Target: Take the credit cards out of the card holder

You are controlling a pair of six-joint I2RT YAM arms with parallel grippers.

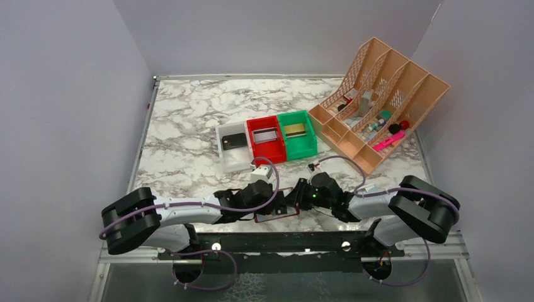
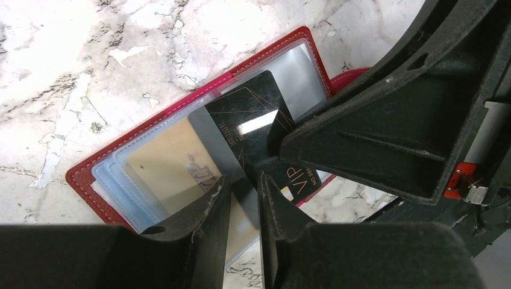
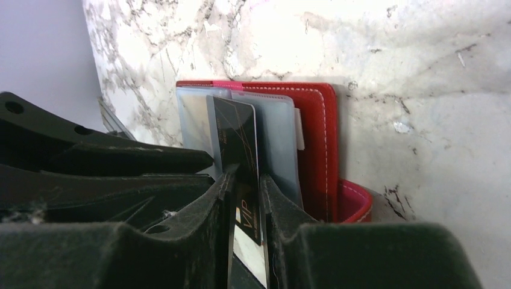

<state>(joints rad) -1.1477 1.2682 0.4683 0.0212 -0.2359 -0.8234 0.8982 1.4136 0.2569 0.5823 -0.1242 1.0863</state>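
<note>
Black card (image 2: 253, 114) juts lengthwise from holder (image 2: 84, 176); left gripper (image 2: 244, 183), right gripper (image 3: 246, 180) astride; pinch unclear.

The left arm (image 1: 189, 211) and right arm (image 1: 384, 198) have pale grey link shells between bulky matte-black joint housings. A thin purple cable (image 1: 189, 204) runs along each. A green light (image 1: 313, 195) glows on the right wrist. The left gripper (image 2: 244, 192) and right gripper (image 3: 246, 177) have black, angular, grainy plastic fingers (image 2: 199, 241). A small red tab (image 2: 461, 179) sits on black housing.
</note>
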